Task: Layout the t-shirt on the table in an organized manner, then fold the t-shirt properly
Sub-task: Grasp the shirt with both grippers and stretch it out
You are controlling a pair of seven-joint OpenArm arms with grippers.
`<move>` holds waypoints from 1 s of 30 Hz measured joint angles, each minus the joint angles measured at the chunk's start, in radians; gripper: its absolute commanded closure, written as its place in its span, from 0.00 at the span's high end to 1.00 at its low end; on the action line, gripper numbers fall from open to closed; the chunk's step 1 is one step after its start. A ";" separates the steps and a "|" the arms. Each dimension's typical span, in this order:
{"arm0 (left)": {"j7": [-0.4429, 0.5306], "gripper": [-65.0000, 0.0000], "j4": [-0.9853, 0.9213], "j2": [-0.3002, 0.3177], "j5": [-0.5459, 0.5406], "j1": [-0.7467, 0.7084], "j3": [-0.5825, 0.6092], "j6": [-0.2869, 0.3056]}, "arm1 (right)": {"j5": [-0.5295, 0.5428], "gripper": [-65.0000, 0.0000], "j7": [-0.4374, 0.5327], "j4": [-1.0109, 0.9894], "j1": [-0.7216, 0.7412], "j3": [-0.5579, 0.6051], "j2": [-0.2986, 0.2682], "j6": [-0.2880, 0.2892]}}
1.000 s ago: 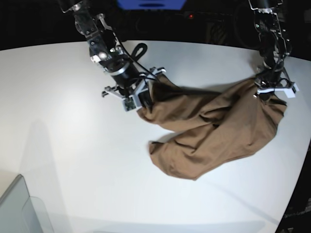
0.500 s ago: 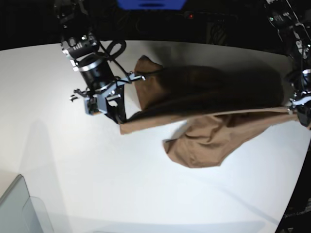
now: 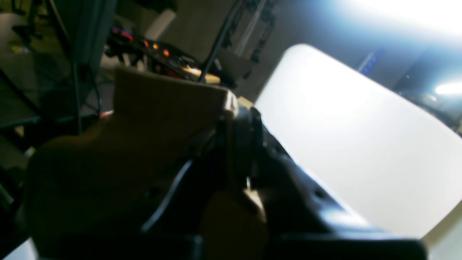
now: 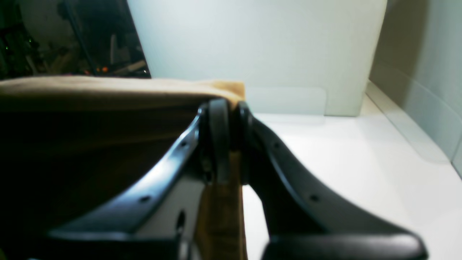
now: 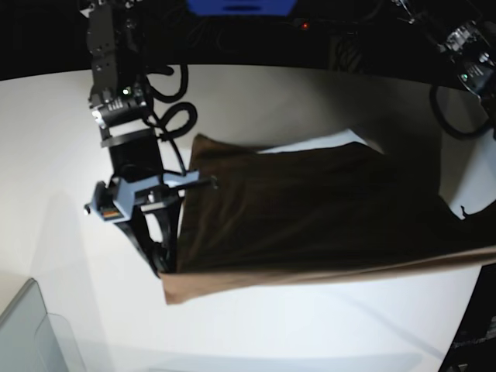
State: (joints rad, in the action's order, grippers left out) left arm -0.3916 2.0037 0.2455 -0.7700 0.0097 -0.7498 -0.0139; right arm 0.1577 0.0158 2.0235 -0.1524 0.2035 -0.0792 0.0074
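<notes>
- The table [image 5: 256, 341] is big, white and smooth, with a curved edge. It fills most of the base view.
- The t-shirt [image 5: 310, 225] is plain brown. It is lifted off the table and pulled out wide and flat between the two arms. Its bottom edge runs in a nearly straight line from the left of the base view to the right edge. A dark shadow lies on the table behind it.
- The right gripper [image 4: 227, 108] is at the shirt's corner on the left of the base view. Its two black fingers are squeezed tight on that corner, with a bit of brown cloth poking out between them.
- The left gripper [image 3: 240, 119] is past the right edge of the base view. In its own blurry wrist view the fingers are pinched together on a fold of the shirt, high above the table.
- A clear grey bin corner [image 5: 31, 333] sits at the bottom left of the base view, well apart from the shirt.
</notes>
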 measured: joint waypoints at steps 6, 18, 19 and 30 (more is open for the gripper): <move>-0.053 0.01 -0.103 0.018 0.122 0.184 0.243 0.003 | 0.000 0.00 -0.139 -0.103 0.143 -0.070 0.071 -0.003; -0.079 0.38 -1.253 -0.001 0.342 0.834 0.604 0.017 | 0.001 0.00 -0.190 -0.846 0.618 -0.220 0.065 -0.006; -0.076 0.44 -1.351 0.003 0.359 0.891 0.603 0.003 | 0.000 0.04 -0.215 -0.901 0.652 -0.220 0.052 -0.005; -0.031 0.70 -1.194 0.079 0.352 0.698 0.601 0.016 | -0.003 0.54 -0.321 -0.753 0.497 -0.229 0.026 -0.013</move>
State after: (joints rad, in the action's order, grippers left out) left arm -0.4229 0.8097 0.3241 -0.4179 0.7078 -0.1490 0.0021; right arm 0.1551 -0.3054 1.2701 0.3450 -0.0257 -0.0528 -0.0055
